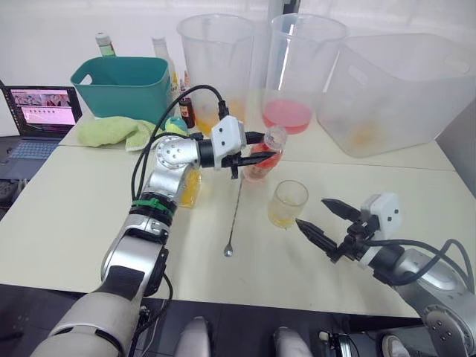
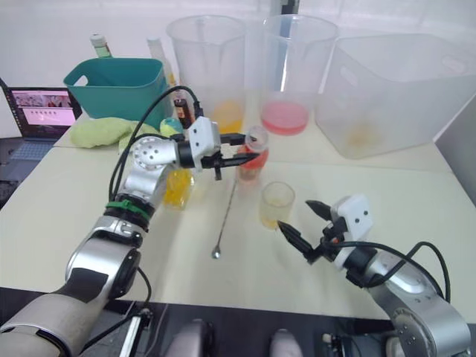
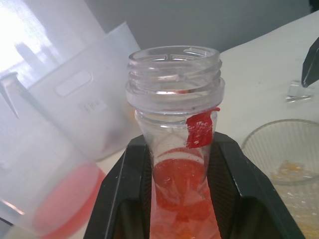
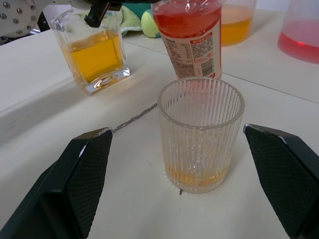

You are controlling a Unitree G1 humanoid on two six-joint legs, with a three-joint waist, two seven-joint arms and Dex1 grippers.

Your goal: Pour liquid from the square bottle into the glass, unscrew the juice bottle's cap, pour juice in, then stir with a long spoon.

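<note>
Laptop (image 1: 41, 111): far left edge of the scene, screen lit.
Teal basket (image 1: 126, 85): at 11 o'clock on the table (image 1: 67, 223), a yellow-green cloth (image 1: 111, 132) lying in front of it.
Square bottle (image 4: 94, 57): upright on the table beside the left forearm, yellow liquid inside, at 10 o'clock from the glass.
Left gripper (image 1: 256, 155): fingers clamped on either side of the juice bottle (image 3: 182, 164) below the neck; the bottle is uncapped, mouth open, pink-red liquid in the lower part, and is held up off the table at 11 o'clock just behind the glass.
Long spoon (image 1: 234, 216): flat on the table, bowl end nearest the robot, handle running away under the juice bottle.
Glass (image 4: 200, 139): upright, ribbed, a shallow layer of yellow liquid at the bottom; table centre.
Right gripper (image 1: 320, 217): fingers spread wide apart, empty, at 4 o'clock from the glass, not touching it.
Two tall translucent buckets (image 1: 216, 63), and a large clear tub (image 1: 394, 93) at 1 o'clock: along the far edge.
</note>
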